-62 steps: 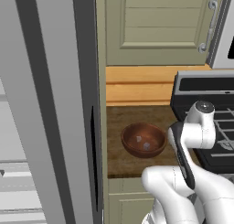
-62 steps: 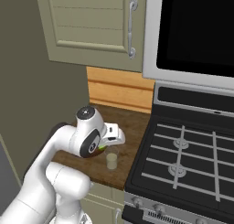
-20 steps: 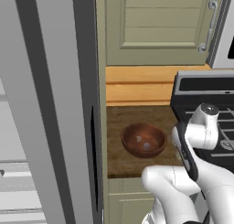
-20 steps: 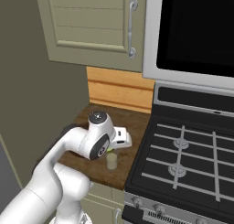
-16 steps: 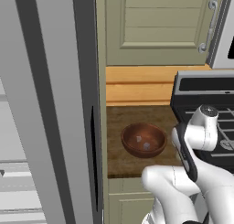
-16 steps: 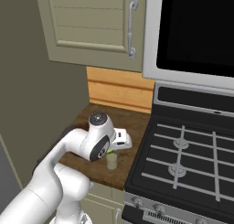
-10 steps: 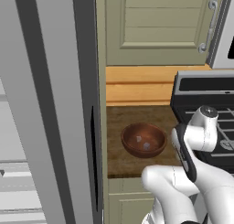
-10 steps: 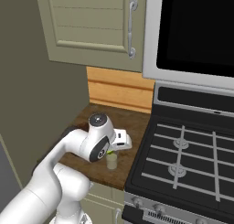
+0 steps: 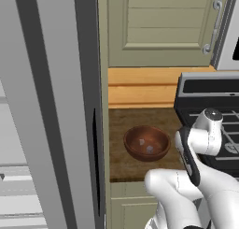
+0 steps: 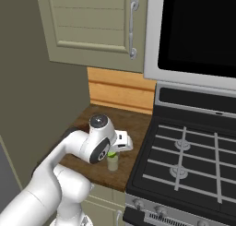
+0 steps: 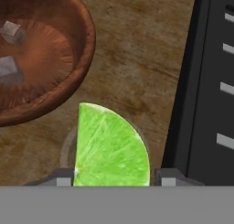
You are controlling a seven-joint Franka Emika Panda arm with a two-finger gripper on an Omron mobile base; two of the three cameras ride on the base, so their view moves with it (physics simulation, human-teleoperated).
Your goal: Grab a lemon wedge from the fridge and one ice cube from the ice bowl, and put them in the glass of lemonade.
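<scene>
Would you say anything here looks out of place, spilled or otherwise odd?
Nothing stands out. The lemon wedge sits between the jaws just above the glass of lemonade, the ice bowl stands upright on the counter with its cubes inside, and nothing has spilled.

Even, flat rendered light, soft faint shadows, no glare, hand view slightly blurred close up

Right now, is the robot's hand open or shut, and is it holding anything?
Hand: open, fingertips either side of the lemon wedge, above the glass of lemonade; whether it grips the wedge cannot be told.
</scene>
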